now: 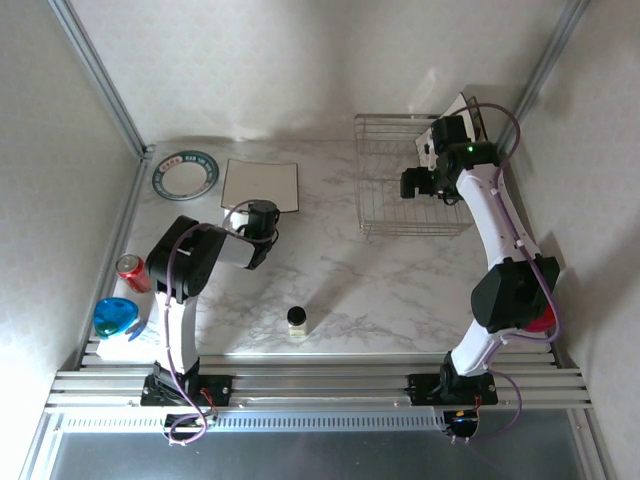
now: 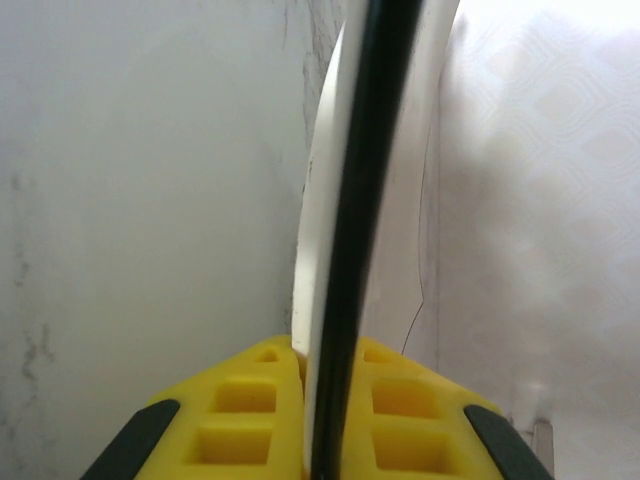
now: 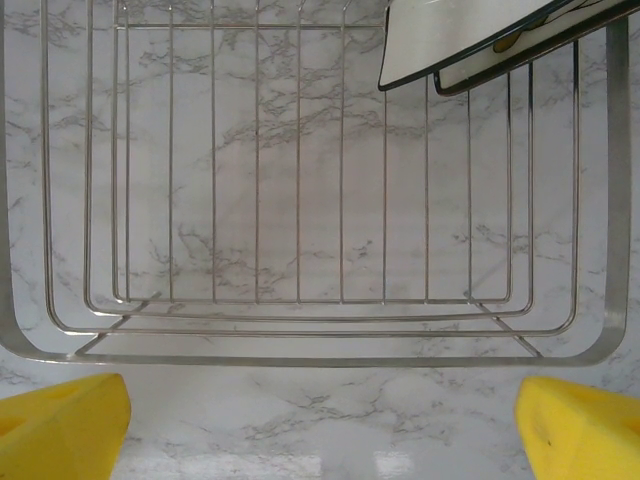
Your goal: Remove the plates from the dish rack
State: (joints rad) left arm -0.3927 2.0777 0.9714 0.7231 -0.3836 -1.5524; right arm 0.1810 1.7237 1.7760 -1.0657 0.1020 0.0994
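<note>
The silver wire dish rack (image 1: 385, 180) stands at the back right of the marble table. Two square cream plates (image 1: 462, 108) with dark edges lean in its far right corner, and their corners (image 3: 470, 35) show in the right wrist view. My right gripper (image 1: 420, 186) hovers over the rack's near side (image 3: 300, 345), open with nothing between its yellow fingertips (image 3: 60, 425). A square plate (image 1: 260, 184) lies on the table left of the rack. My left gripper (image 1: 262, 216) is shut on its near edge (image 2: 345, 200). A round teal-rimmed plate (image 1: 185, 175) lies at the far left.
A red can (image 1: 131, 270) and a blue cup (image 1: 115, 315) sit near the left wall. A small dark-capped bottle (image 1: 297, 320) stands at the table's front middle. A pink object (image 1: 545, 320) shows behind the right arm. Walls close in at the back and both sides.
</note>
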